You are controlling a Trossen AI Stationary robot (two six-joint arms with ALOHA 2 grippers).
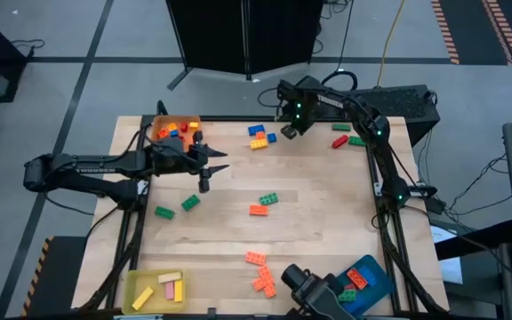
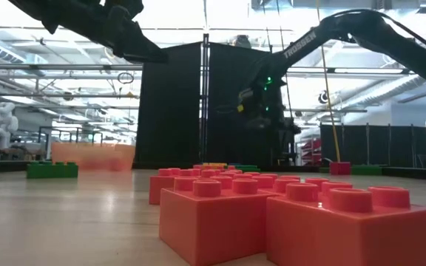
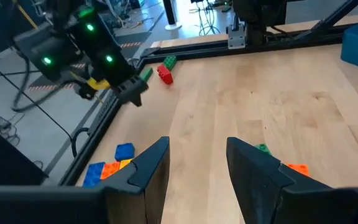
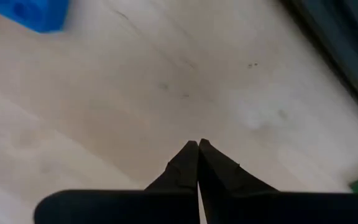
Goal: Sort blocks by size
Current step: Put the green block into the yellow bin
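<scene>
Currently the left end effector [image 1: 204, 169] hovers released, empty; the right end effector [image 1: 289, 130] clenched. It has bare table just beneath.

The blocks are scattered in small groups. A blue, orange and yellow cluster [image 1: 259, 136] lies just beside the closed jaws of the right gripper [image 1: 288, 132], with a red brick [image 1: 340, 141] and a green brick [image 1: 356, 140] on its other side. Two green bricks [image 1: 178, 207] lie near the parted jaws of the left gripper [image 1: 205, 182]; nothing is held between them. Orange bricks [image 1: 260, 271] are grouped well apart from both.
</scene>
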